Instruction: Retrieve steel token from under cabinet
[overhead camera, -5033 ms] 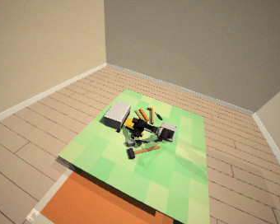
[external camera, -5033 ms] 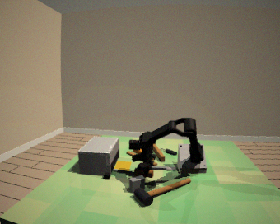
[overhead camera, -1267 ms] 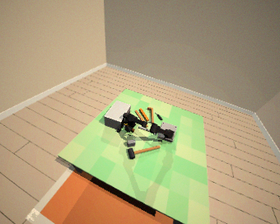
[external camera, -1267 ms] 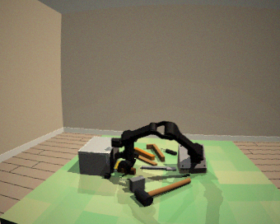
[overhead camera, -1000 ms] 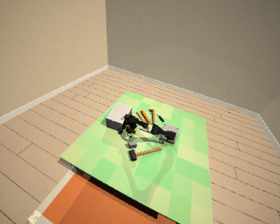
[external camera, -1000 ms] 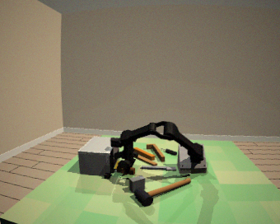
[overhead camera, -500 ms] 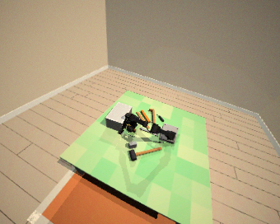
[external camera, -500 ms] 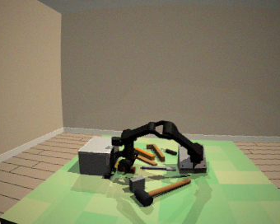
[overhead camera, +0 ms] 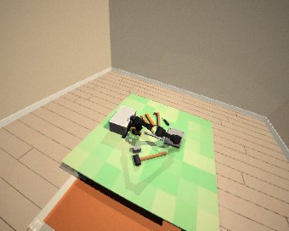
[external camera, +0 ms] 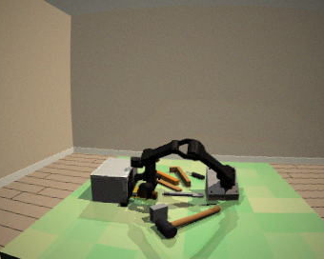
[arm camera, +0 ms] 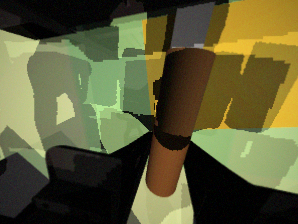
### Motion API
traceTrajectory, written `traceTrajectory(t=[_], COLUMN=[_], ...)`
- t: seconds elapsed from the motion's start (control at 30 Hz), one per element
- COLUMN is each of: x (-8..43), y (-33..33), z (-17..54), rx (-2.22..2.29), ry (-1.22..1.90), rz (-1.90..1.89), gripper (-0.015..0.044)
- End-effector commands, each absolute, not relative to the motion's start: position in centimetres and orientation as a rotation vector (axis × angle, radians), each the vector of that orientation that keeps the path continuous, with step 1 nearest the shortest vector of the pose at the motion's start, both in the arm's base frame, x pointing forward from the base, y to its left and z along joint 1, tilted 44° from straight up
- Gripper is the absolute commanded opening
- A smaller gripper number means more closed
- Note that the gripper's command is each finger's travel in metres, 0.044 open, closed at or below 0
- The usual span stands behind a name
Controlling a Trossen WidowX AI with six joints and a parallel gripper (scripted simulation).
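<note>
The grey box-shaped cabinet [overhead camera: 122,120] [external camera: 108,187] stands at the left of the table. My gripper [overhead camera: 136,131] [external camera: 145,192] [arm camera: 167,138] is low beside the cabinet's right side, shut on the brown round handle [arm camera: 184,100] of a tool. The tool's flat grey metal part [arm camera: 193,26] runs off the top of the wrist view, so its far end is hidden. A yellow patch [arm camera: 267,30], which looks like the marked area, lies under the tool with dark shadows on it. I cannot make out the steel token or the vent slots in any view.
A hammer [overhead camera: 154,156] [external camera: 196,217] and a small grey block [overhead camera: 137,149] [external camera: 158,212] lie nearer the top and exterior views. A thin metal tool [external camera: 182,194] lies between gripper and arm base. Orange pieces [overhead camera: 157,119] [external camera: 183,176] and a dark tool [overhead camera: 166,121] [external camera: 195,175] lie behind the arm.
</note>
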State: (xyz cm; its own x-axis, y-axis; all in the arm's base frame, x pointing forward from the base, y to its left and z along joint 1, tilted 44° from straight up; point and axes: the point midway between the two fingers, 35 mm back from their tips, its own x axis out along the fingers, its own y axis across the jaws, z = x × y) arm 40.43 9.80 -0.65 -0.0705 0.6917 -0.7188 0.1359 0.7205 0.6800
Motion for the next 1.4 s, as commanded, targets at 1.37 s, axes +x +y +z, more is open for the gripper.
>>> traceTrajectory(t=[1.37], x=[37.3], y=[9.7], z=[-0.6], rx=[0.68], ry=[1.609], rz=[0.515], gripper=[0.0])
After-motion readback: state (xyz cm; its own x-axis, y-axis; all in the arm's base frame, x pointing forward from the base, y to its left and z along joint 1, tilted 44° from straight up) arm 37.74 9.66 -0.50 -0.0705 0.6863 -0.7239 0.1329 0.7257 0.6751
